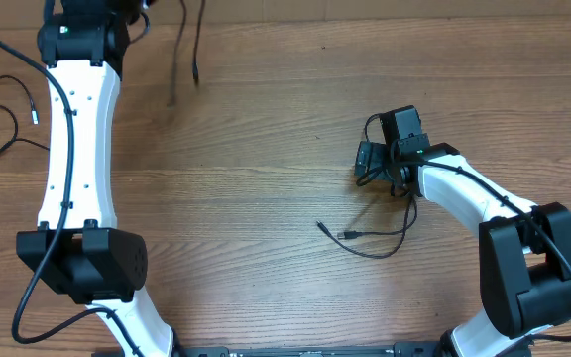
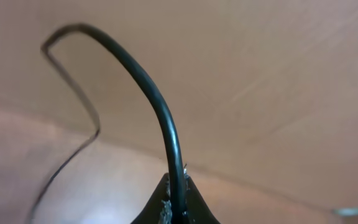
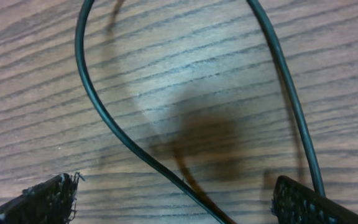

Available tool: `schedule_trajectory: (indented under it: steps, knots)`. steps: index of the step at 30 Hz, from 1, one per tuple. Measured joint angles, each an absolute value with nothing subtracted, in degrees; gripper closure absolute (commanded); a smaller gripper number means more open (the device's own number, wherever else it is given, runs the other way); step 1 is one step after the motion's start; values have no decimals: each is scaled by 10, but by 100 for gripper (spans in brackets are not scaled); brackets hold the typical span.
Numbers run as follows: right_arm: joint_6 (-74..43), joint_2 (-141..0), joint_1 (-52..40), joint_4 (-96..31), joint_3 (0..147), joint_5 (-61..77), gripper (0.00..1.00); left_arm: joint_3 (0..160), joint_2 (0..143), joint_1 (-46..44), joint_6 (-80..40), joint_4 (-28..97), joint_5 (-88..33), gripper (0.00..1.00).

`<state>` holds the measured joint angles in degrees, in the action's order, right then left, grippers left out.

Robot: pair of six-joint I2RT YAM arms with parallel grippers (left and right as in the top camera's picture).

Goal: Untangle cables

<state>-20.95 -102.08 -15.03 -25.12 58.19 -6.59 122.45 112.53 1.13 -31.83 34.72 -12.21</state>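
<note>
Cable (image 2: 161, 106) clamped between the shut fingers of the left gripper (image 2: 176, 208), arching up and away from it. Right gripper (image 3: 173, 202) spread wide and holding nothing, low over a loose black loop (image 3: 89, 93) lying on the wooden table (image 1: 266, 129) between its fingers. Another cord (image 1: 15, 127) curled near the table's far left edge.

My left arm (image 1: 75, 139) and right arm (image 1: 454, 188) are white with black joints; the cables (image 3: 78, 50) black; the table (image 1: 266, 149) brown, dark-grained wood.
</note>
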Motion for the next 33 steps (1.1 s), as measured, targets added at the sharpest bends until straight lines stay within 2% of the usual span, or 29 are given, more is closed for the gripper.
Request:
schedule_trajectory:
  steps: [3,8,13,16,22,24,27,29,30,32,33]
  knots:
    - [-209,-1021,-150,-251,582,-66,0,1224,1125,11,-336,418,-100,95]
    - [-209,-1021,-150,-251,582,-65,0,1225,1125,11,-411,547,22,95]
    - [-210,-1021,-150,-249,582,-64,0,1222,1142,11,-454,566,86,96]
    - [-210,-1021,-150,-249,582,-64,0,1222,1185,11,-441,549,79,96]
    - [-209,-1021,-150,-249,582,-64,0,1216,1316,11,-355,490,-25,95]
    - [-209,-1021,-150,-249,582,-64,0,1214,1344,11,-342,488,-41,88]
    - [-209,-1021,-150,-249,582,-64,0,1213,1370,11,-330,488,-53,71]
    - [-209,-1021,-150,-249,582,-64,0,1213,1378,11,-327,491,-57,49]
    - [-209,-1021,-150,-249,582,-64,0,1213,1379,11,-323,492,-58,30]
    - [-210,-1021,-150,-249,582,-64,0,1213,1379,11,-320,493,-60,0]
    - [-209,-1021,-150,-249,582,-64,0,1213,1379,11,-319,493,-61,0]
